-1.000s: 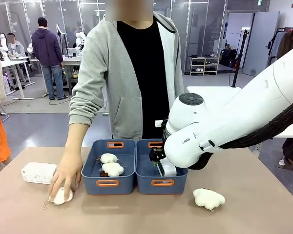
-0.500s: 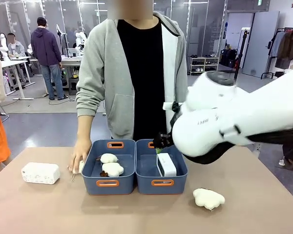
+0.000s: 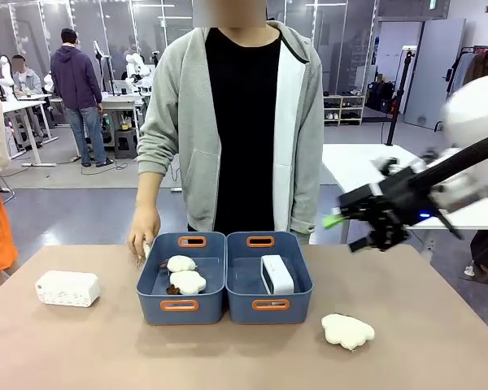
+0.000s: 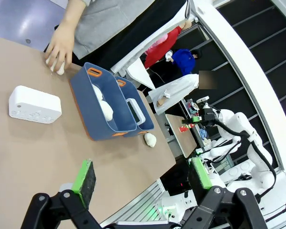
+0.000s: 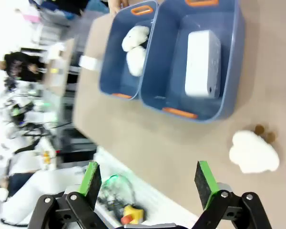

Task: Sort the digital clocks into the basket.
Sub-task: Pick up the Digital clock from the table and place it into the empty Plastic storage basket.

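Digital clock [image 3: 276, 274] lies in the right basket [image 3: 297, 305], well apart from the released, raised right tool [image 3: 347, 232].

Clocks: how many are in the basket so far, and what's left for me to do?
Done: one clock lies in the right basket. In hand: nothing; the left gripper and right gripper are both open and empty, the right one raised off the table. Left: the second clock sits on the table at the far left, not yet picked up.
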Controlling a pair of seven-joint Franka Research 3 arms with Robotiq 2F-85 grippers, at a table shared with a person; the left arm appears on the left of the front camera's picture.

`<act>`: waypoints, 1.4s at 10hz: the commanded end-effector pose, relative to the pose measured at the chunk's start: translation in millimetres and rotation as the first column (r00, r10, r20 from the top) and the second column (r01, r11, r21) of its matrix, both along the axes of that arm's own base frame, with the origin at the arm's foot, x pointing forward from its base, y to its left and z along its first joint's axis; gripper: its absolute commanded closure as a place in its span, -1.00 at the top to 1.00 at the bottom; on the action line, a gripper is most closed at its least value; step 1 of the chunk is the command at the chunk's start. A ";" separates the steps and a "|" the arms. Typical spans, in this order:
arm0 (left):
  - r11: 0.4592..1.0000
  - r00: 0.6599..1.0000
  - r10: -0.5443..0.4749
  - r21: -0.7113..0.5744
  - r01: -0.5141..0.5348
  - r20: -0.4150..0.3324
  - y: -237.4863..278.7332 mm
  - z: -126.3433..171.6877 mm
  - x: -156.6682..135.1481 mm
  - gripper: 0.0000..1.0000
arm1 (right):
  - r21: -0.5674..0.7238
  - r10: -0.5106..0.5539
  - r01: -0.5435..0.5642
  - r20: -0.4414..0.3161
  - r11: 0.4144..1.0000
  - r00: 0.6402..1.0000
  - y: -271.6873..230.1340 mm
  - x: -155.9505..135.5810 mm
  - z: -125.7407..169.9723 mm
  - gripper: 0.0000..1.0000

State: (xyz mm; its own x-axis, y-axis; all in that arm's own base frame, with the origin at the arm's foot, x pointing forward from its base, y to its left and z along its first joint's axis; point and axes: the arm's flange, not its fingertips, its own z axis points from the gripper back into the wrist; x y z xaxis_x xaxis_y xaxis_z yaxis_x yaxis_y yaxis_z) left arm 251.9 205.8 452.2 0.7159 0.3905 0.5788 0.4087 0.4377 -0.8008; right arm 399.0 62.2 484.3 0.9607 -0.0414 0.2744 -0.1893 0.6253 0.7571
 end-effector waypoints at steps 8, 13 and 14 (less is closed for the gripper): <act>1.000 1.000 -0.003 -0.015 0.003 0.026 1.5 2.7 1.7 1.00 | 0.457 -0.294 0.327 -0.143 0.827 0.945 -193.5 -94.6 -91.9 1.00; 1.000 1.000 -0.003 -0.015 0.003 0.026 1.5 2.7 1.7 1.00 | 0.440 -0.285 0.332 -0.171 0.835 0.943 -214.5 -71.5 -81.3 1.00; 1.000 1.000 -0.003 -0.015 0.003 0.026 1.5 2.7 1.7 1.00 | 0.440 -0.285 0.332 -0.171 0.835 0.943 -214.5 -71.5 -81.3 1.00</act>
State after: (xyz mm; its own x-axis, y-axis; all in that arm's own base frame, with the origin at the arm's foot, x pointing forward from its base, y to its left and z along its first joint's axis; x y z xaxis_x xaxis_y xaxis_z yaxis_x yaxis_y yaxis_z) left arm 251.9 205.8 452.2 0.7160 0.3902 0.5788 0.4088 0.4377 -0.8008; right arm 328.8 -150.5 399.7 0.8993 -0.4338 0.0562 0.0476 0.2248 0.9732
